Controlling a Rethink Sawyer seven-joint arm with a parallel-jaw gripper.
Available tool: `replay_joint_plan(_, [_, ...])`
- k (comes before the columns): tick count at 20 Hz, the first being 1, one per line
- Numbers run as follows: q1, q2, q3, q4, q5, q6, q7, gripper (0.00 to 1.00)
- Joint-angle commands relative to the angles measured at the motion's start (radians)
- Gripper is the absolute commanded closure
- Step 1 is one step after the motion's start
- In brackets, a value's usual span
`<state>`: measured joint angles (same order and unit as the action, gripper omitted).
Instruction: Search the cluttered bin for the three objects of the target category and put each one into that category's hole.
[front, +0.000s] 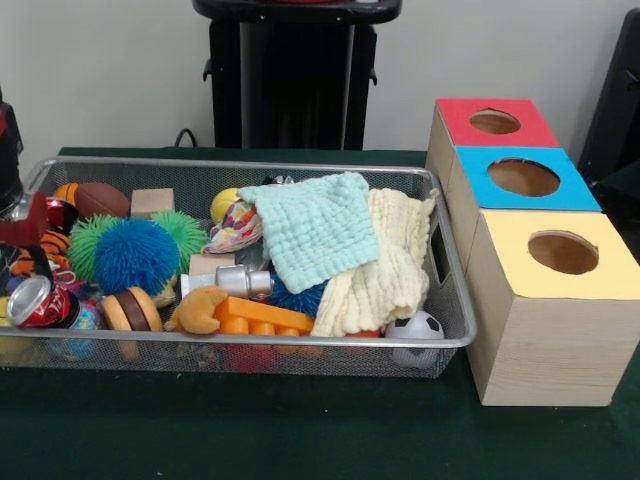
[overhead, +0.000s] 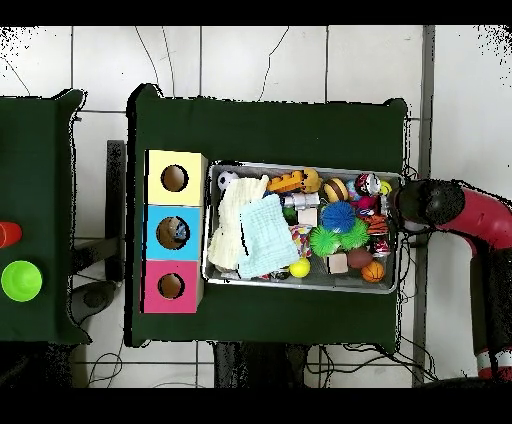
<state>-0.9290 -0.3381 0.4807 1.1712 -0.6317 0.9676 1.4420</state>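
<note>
Silver wire mesh bin (front: 250, 345) sitting on green bench (overhead: 270, 130), crammed with toys under mint cloth (front: 312, 228). Three wooden hole boxes (front: 545, 265) standing just beside bin. Blue box showing something inside; sorting looking barely begun. Claw (front: 25, 235) hovering over bin's end farthest from boxes; claw state impossible to tell.

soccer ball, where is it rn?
Front view: the small soccer ball sits in the wire bin's front right corner, under the edge of the cream cloth, nearest the yellow-topped box.
</note>
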Motion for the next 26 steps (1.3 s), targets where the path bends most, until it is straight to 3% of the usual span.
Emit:
replay_joint_plan(1, [-0.031, 0.044, 0.01, 0.204, 0.021, -0.058, -0.097, 0.0])
replay_joint_plan(7, [0.005, 0.009, -0.02, 0.376, 0.045, -0.217, 0.13, 0.0])
replay_joint_plan(15, [0.132, 0.066, -0.121, 0.414, 0.07, -0.461, 0.355, 0.0])
replay_joint_plan(22, [0.254, 0.09, -0.214, 0.408, 0.178, -0.575, 0.443, 0.0])
replay_joint_plan(26, [0.348, 0.059, -0.289, 0.442, 0.262, -0.601, 0.555, 0.0])
